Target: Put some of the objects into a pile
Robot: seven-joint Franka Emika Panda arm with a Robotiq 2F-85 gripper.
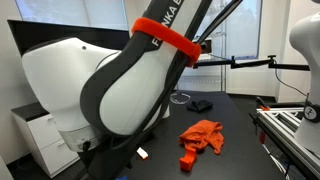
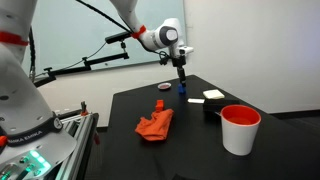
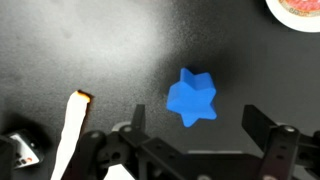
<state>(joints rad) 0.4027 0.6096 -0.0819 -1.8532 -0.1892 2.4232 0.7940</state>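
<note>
Inventory, as things lie.

1. My fingers (image 3: pixel 265 130): set wide apart, holding nothing, pointing down over the black tabletop (image 2: pixel 195 145). In the wrist view one stands at each side of the lower edge.

2. Blue item (image 3: pixel 192 97): star-shaped and lying flat on the tabletop. In the wrist view it sits in the gap between my fingers and a little ahead of them, touching neither. In an exterior view it is directly beneath me (image 2: pixel 181 88), toward the far side of the tabletop.

3. Small red block (image 2: pixel 160 103): on the tabletop just beside the orange cloth, well apart from the blue item.

4. Orange cloth (image 2: pixel 155 124): crumpled in a heap near the middle of the tabletop. It shows in both exterior views.

5. Flat white block (image 2: pixel 212 95): lying near the blue item, to its side and apart from it.

6. Red-and-white cup (image 2: pixel 240 128): upright at the near corner, with a dark thing (image 2: pixel 212 108) just beside it (too small to identify).

7. Pale strip (image 3: pixel 70 135): seen in the wrist view and in an exterior view, with one end brownish. I cannot tell what it is.

8. Black thing with pale marks (image 3: pixel 20 150): at the lower corner of the wrist view, cut off by the edge.

9. Round reddish thing (image 3: pixel 300 8): at the upper corner of the wrist view, only part of it showing.
</note>
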